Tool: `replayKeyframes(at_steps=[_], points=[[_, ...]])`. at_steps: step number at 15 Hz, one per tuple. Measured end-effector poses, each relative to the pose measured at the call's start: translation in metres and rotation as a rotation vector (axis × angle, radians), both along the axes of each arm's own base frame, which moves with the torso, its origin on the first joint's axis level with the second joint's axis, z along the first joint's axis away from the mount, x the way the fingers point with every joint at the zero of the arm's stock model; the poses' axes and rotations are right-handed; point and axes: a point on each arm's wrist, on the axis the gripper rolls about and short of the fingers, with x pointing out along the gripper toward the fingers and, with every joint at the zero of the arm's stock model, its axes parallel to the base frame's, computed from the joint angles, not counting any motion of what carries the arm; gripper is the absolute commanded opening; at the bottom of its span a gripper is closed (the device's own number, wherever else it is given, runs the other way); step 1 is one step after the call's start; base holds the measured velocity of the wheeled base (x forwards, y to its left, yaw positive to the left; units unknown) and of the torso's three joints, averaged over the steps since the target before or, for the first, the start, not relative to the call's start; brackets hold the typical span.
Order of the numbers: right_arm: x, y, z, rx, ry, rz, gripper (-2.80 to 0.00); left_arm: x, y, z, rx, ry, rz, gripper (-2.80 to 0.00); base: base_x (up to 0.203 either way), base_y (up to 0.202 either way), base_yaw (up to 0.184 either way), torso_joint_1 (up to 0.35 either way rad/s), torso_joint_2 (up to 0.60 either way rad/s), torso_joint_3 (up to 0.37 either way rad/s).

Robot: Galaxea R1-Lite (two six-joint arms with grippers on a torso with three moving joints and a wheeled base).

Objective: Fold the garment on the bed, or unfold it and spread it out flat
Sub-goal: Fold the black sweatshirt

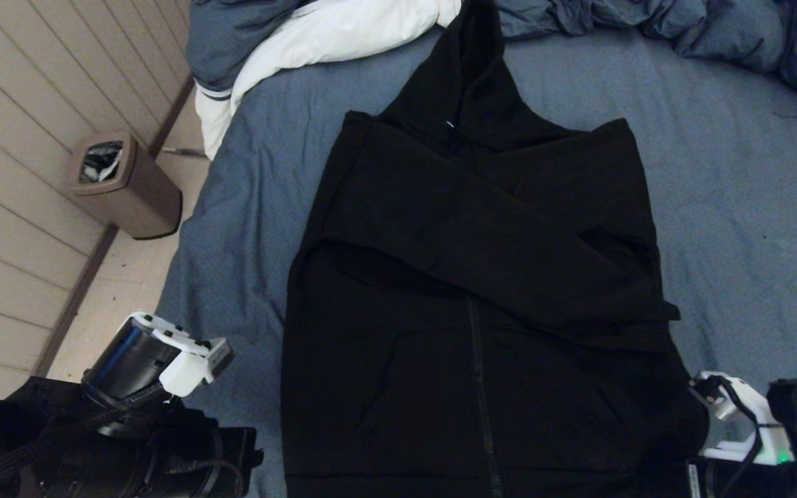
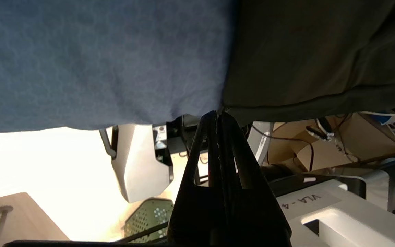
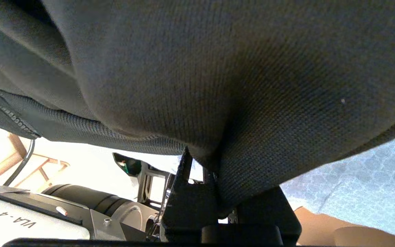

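The bed (image 1: 717, 173) carries the garment (image 1: 481, 277) face up at its near edge, hood pointing away. Both sleeves are folded across the chest, so 1 stage of folding looks complete; the body itself remains full length. The bunched duvet (image 1: 647, 24) lies beyond the hood. The right gripper (image 3: 204, 171) is clamped on the hem at the near right corner. The left gripper (image 2: 218, 118) is fully closed at the near left corner, holding nothing visibly.
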Motion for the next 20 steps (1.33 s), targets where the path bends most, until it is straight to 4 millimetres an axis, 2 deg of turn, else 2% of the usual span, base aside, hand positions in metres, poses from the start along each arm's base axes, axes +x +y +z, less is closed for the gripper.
replayKeyframes(at_steps=[2,3,8,12,16,20], points=[[0.002,0.000,-0.001,0.006,0.009,0.002,-2.80,-0.002,0.001,-0.003,0.002,0.015,0.006,-2.80,0.000,0.000,0.000,0.000,0.00,0.000],[0.003,0.000,-0.002,0.007,0.015,0.002,-2.80,-0.004,0.001,-0.005,0.001,0.025,0.013,0.00,0.000,0.000,0.000,0.000,0.00,0.000],[0.012,0.000,0.001,0.006,0.013,-0.002,-2.80,-0.022,-0.006,-0.015,0.012,0.076,-0.073,0.00,0.000,0.000,0.000,0.000,0.00,0.000],[0.014,0.000,0.000,0.006,0.019,-0.005,-2.80,-0.027,-0.010,-0.020,0.004,0.118,-0.126,0.00,0.000,0.000,0.000,0.000,0.00,0.000],[0.015,0.000,0.001,0.006,0.013,-0.006,-2.80,-0.024,-0.018,-0.030,0.029,0.151,-0.144,0.00,0.000,0.000,0.000,0.000,0.00,0.000],[0.017,0.000,0.003,0.007,0.008,-0.007,-2.80,-0.012,-0.032,-0.043,0.017,0.134,-0.148,0.00,0.000,0.000,0.000,0.000,0.00,0.000]])
